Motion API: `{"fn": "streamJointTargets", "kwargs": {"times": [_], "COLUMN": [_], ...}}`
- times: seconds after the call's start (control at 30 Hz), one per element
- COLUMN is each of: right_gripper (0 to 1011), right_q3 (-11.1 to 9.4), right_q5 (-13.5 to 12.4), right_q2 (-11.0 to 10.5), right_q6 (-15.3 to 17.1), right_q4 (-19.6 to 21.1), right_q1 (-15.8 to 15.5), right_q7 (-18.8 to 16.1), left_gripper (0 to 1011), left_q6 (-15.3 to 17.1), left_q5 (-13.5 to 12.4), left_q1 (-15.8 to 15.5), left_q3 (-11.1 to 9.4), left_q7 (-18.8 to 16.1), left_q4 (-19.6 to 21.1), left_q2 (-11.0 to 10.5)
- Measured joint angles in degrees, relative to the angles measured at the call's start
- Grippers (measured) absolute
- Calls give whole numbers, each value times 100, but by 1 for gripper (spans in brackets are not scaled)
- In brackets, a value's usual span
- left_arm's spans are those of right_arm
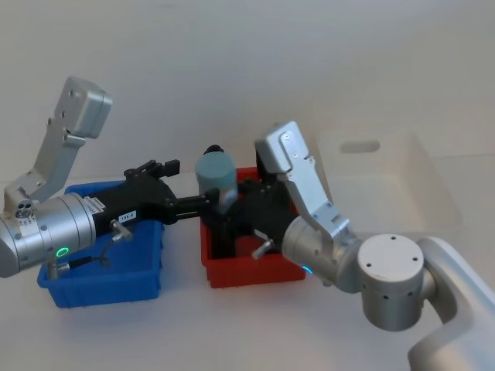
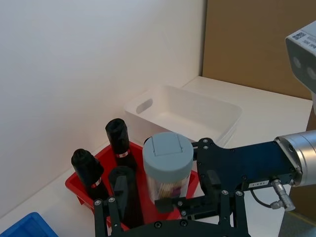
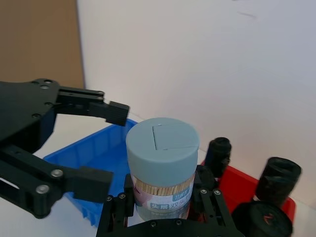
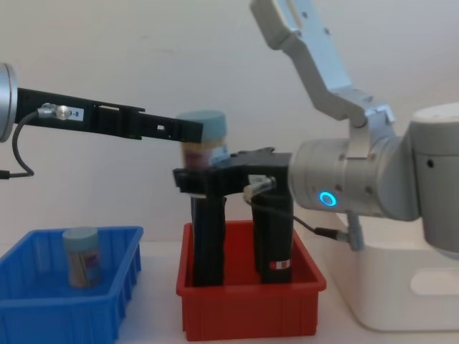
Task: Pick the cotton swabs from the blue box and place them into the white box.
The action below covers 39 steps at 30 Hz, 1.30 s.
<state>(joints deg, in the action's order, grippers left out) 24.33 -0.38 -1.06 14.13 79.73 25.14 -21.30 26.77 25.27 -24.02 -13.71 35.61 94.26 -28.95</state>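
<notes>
blue-lidded cotton swab jar (image 4: 203,136) mid-frame, pinched low by r gripper (image 3: 160,200); l gripper (image 3: 113,148) spread around it. low hold: may tip into red bin (image 4: 251,312).

You have bright, even light here: the table (image 1: 232,325) and wall (image 1: 232,62) wash out pale, the white box (image 1: 394,158) nearly melts into them, shadows beneath the blue box (image 1: 100,290) lie soft, and the right arm (image 1: 390,282) gleams.
</notes>
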Motion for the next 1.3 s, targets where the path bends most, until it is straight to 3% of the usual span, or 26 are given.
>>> {"fn": "streamJointTargets", "kwargs": {"times": [0.3, 0.7, 1.0, 1.3], "right_gripper": [634, 634, 634, 634], "right_q3": [-162, -519, -786, -976], "right_q5": [-245, -624, -788, -809], "right_q2": [-340, -827, -1051, -1104], "right_q6": [165, 186, 109, 8], "right_q4": [714, 1270, 1195, 597], "right_q1": [-489, -964, -1009, -728], "right_q7": [734, 1460, 1777, 1876], "left_gripper": [999, 999, 999, 999], "left_q6": [0, 0, 0, 0], "left_q5": [0, -1, -1, -1], "left_q1": [0, 0, 0, 0], "left_q3": [0, 0, 0, 0], "left_q7": [0, -1, -1, -1], "left_q4": [0, 0, 0, 0], "left_q2": [0, 0, 0, 0]}}
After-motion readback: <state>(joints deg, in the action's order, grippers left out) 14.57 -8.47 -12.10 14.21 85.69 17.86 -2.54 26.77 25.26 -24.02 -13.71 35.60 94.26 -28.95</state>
